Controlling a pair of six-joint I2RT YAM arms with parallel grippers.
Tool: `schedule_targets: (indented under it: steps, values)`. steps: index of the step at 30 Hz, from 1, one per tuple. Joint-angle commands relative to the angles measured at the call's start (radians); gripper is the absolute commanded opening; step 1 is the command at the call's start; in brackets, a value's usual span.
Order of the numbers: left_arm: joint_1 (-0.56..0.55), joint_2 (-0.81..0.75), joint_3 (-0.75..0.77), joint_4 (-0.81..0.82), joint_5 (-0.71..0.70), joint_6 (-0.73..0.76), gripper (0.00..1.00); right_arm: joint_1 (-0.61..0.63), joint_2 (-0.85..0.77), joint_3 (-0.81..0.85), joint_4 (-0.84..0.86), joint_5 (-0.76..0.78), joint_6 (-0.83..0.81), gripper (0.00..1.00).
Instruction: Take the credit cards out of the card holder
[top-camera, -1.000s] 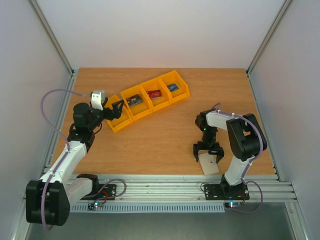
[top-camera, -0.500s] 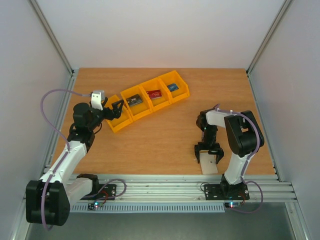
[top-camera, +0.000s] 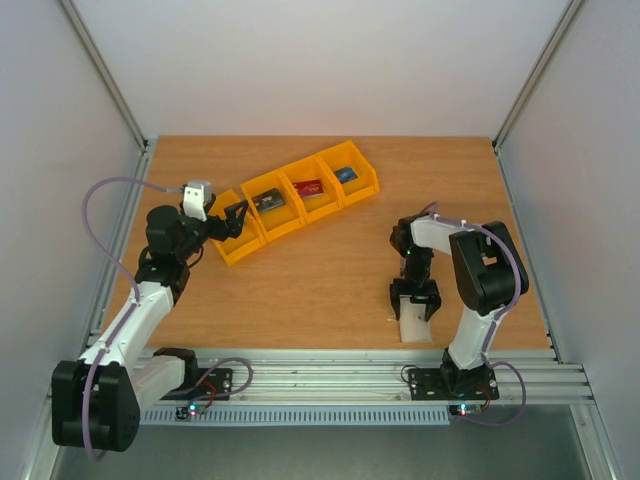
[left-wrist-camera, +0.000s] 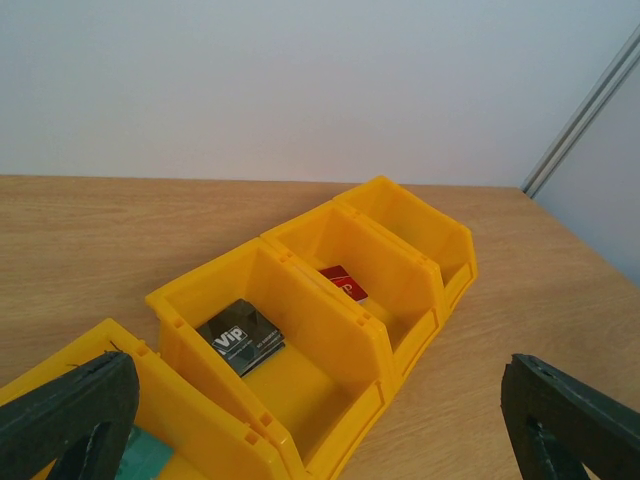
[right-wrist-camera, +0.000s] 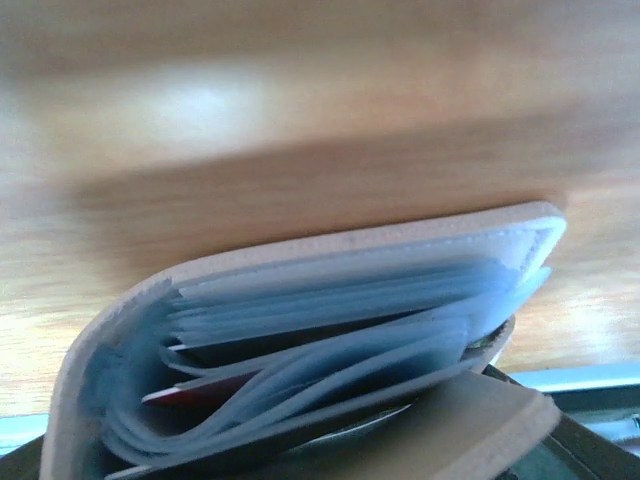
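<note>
The card holder (top-camera: 414, 326) lies near the table's front edge, cream outside. In the right wrist view it (right-wrist-camera: 300, 250) gapes open, showing pale blue pockets and the edge of a red card (right-wrist-camera: 190, 385). My right gripper (top-camera: 415, 304) points down with its jaws either side of the holder's far end; whether they press on it does not show. My left gripper (left-wrist-camera: 320, 370) is open and empty over the yellow bins (top-camera: 300, 200). These hold a teal card (left-wrist-camera: 150, 455), a dark VIP card (left-wrist-camera: 240, 338), a red card (left-wrist-camera: 343, 283) and a blue card (top-camera: 345, 174).
The four joined yellow bins run diagonally across the back left of the wooden table (top-camera: 330, 270). The metal front rail (top-camera: 330, 365) lies just in front of the card holder. Side walls close in the table on the left and right.
The right gripper's jaws have narrowed around the card holder, which has shifted slightly left and turned a little. The left arm has stayed still.
</note>
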Motion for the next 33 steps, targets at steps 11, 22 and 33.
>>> schedule_targets:
  steps: [11,22,33]
  values:
    - [-0.006,0.000,0.006,0.031,0.042,0.010,0.99,0.010,-0.100,0.201,0.069,0.019,-0.011,0.67]
    - [-0.058,0.022,0.010,0.023,0.138,0.050,0.99,0.020,-0.108,0.330,0.093,0.024,-0.004,0.63]
    - [-0.287,0.195,0.125,0.021,0.306,0.179,0.99,0.133,-0.109,0.758,-0.017,0.083,0.029,0.62]
